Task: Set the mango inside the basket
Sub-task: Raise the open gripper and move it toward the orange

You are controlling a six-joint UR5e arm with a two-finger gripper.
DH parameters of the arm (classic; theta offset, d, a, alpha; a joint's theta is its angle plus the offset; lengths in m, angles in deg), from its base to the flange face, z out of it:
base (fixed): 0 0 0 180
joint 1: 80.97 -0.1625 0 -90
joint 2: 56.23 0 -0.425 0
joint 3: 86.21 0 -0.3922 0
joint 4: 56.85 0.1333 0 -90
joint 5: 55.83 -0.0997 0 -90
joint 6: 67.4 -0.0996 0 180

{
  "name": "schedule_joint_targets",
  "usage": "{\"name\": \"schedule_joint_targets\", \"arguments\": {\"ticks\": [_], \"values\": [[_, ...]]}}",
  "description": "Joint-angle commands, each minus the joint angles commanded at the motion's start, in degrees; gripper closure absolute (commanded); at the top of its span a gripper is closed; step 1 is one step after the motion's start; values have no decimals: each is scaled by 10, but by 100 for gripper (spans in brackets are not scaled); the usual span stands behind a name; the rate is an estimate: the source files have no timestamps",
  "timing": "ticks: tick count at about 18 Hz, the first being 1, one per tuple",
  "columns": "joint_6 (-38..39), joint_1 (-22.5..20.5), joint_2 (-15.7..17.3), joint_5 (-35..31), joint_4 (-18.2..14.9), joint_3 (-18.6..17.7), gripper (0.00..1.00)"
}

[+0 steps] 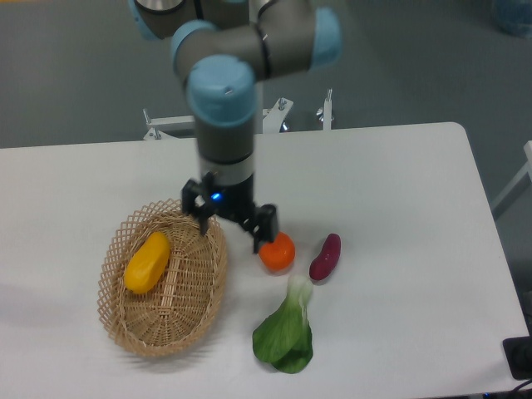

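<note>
Already inside the basket [133, 320], the mango [147, 263]; pincer [233, 228] open above.

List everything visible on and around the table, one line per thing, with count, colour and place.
mango: one, yellow-orange, lying inside the basket on its left side.
basket: one, light tan wicker, on the table's left front area.
orange: one, orange, on the table just right of the basket, beside the gripper's right finger.
eggplant: one, purple, on the table right of the orange.
bok choy: one, green leaves with a pale stem, on the table in front of the orange.
table: one, white, filling most of the view.
metal frame: one, white, behind the table's far edge.
arm: one, grey with light blue caps, reaching down from the top.
gripper: one, black, fingers apart, above the basket's right rim.
</note>
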Motion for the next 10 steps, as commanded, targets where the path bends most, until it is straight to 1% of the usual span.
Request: {"name": "schedule_joint_targets", "arguments": {"ticks": [2,5,6,10], "values": [[-24,-11,9,5,-12,-1,0],[-24,-19,14,5,-26,-1,0],[-25,-20,19,6,-26,-2,0],[-25,-21,21,6,-27,-1,0]]}}
